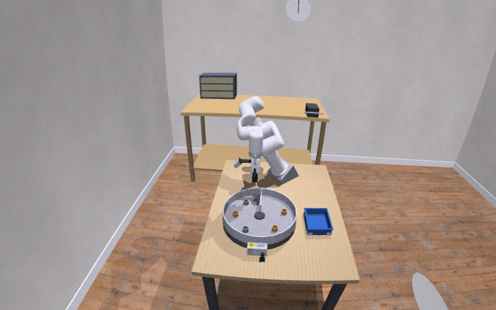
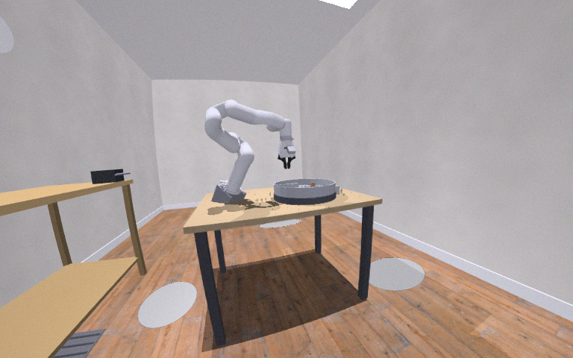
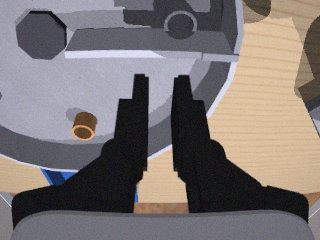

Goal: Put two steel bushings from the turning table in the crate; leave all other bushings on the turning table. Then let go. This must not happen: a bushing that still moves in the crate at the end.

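My gripper [image 1: 254, 181] [image 2: 286, 167] [image 3: 160, 95] is empty and nearly shut, with a narrow gap between its fingertips. It hangs above the back edge of the turning table [image 1: 260, 236] [image 2: 304, 192] [image 3: 30, 90]. One grey steel bushing [image 1: 245, 201] stands at the back left and another steel bushing [image 1: 245, 229] at the front left. A third steel bushing [image 1: 257, 199] [image 3: 180, 36] stands in shadow beside the divider. Three copper-coloured bushings [image 1: 235, 214] [image 1: 283, 211] [image 1: 274, 228] also stand there; one copper bushing [image 3: 84, 126] shows in the wrist view. The blue crate [image 1: 318, 232] [image 3: 55, 176] has no bushing visible inside.
A raised divider [image 1: 260, 201] [image 3: 145, 42] runs from the dark hub [image 1: 259, 215] [image 3: 41, 34] to the turning table's back wall. The high rim surrounds the bushings. A small control box [image 1: 256, 249] sits at the front. The crate stands to the right of the turning table in the top view.
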